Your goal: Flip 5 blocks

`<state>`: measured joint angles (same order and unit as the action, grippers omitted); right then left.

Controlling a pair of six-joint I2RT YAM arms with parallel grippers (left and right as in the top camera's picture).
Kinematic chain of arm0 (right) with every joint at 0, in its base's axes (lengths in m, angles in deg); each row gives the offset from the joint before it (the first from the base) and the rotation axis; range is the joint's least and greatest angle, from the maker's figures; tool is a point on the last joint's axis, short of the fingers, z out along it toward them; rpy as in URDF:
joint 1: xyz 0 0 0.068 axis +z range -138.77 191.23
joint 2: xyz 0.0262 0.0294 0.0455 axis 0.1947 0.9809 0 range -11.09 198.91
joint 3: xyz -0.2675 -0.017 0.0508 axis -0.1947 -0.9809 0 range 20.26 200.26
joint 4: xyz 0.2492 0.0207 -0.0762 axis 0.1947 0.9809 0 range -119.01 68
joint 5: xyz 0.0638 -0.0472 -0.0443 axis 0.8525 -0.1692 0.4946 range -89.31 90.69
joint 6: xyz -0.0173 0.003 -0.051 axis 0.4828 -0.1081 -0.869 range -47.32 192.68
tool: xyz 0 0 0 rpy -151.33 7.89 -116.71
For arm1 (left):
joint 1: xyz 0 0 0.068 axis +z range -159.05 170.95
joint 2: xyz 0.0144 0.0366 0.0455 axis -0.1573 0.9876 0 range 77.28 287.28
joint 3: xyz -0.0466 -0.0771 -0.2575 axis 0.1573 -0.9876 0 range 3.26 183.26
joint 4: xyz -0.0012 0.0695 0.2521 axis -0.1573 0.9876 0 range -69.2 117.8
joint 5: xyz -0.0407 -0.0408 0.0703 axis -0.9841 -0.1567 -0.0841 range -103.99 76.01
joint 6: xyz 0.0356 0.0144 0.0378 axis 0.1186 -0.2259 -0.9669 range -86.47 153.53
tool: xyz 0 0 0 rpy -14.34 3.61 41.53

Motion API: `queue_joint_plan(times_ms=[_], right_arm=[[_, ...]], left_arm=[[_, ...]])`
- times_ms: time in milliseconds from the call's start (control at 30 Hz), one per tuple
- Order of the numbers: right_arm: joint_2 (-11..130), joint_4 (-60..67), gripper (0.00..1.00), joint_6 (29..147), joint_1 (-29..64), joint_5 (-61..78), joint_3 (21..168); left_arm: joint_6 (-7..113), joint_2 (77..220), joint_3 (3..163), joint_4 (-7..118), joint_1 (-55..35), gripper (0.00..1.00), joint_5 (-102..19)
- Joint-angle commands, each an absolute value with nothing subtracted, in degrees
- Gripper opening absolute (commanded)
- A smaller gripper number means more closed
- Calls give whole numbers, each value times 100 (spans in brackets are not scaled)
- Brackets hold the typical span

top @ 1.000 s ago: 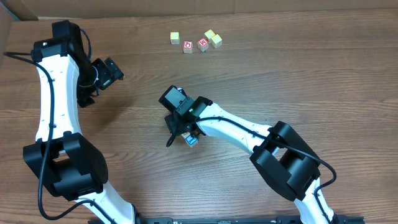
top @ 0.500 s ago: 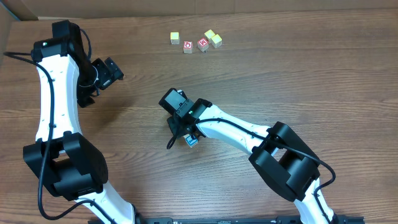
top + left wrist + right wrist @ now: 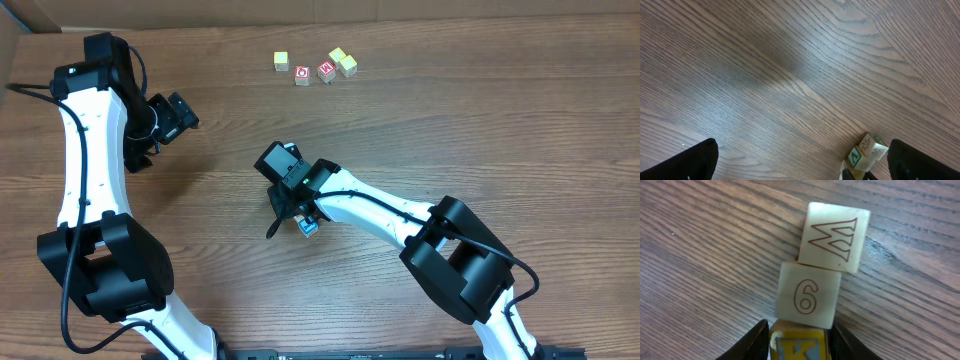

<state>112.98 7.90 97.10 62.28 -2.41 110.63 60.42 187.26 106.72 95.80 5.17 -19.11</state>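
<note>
K block (image 3: 799,349), blue letter in a yellow frame: pinched by the right gripper (image 3: 798,341), one dark finger (image 3: 747,344) pressed against each side, at the bottom edge of the right wrist view. Only its top strip in frame. Around the middle of the wooden table (image 3: 500,120) in the overhead view, mostly hidden under the wrist, just a blue-and-white corner poking out. On the wood or just above it: can't tell.

Touching the K block's far face: 6 block (image 3: 807,296), cream, red-outlined digit up. Touching that in turn: W block (image 3: 835,237), cream, red-outlined letter up, shifted sideways and slightly rotated against the 6 block. Three in a rough line running away from the jaws. 6 and W covered by the right arm from overhead.

A block (image 3: 866,152), green letter on a white face: bottom of the left wrist view, sitting skewed, far below the finger at that picture's right edge; not touching. Left gripper (image 3: 801,155) spread wide, gripping nothing. Sits over the table's left side, well apart from the right one.

Toward the table's far side, well apart from both grippers: short row of cubes. Lone yellow block (image 3: 281,61), then first red-faced cube (image 3: 302,75) just beside second red-faced cube (image 3: 326,71), then two pale-yellow ones touching, back yellow block (image 3: 338,56) and front yellow block (image 3: 348,66). Print on these too small to read.
</note>
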Motion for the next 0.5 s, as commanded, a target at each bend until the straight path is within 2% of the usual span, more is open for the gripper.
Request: queue_joint_plan(times_ms=[0, 67, 200, 233, 333, 467], right_arm=[[11325, 751, 36, 9804, 6247, -378, 11022], [11325, 757, 29, 9804, 6247, -378, 11022], [11325, 764, 28, 9802, 6247, -380, 11022], [11325, 744, 30, 9804, 6247, -400, 11022], [11325, 751, 49, 9802, 6247, -466, 11022], [11312, 764, 56, 9802, 6247, -464, 11067]], left_arm=[[6036, 18634, 10725, 9554, 464, 100, -1844], [6036, 18634, 10725, 9554, 464, 100, -1844], [6036, 18634, 10725, 9554, 464, 100, -1844], [6036, 18634, 10725, 9554, 464, 100, -1844], [6036, 18634, 10725, 9554, 464, 100, -1844], [6036, 18634, 10725, 9554, 464, 100, -1844]])
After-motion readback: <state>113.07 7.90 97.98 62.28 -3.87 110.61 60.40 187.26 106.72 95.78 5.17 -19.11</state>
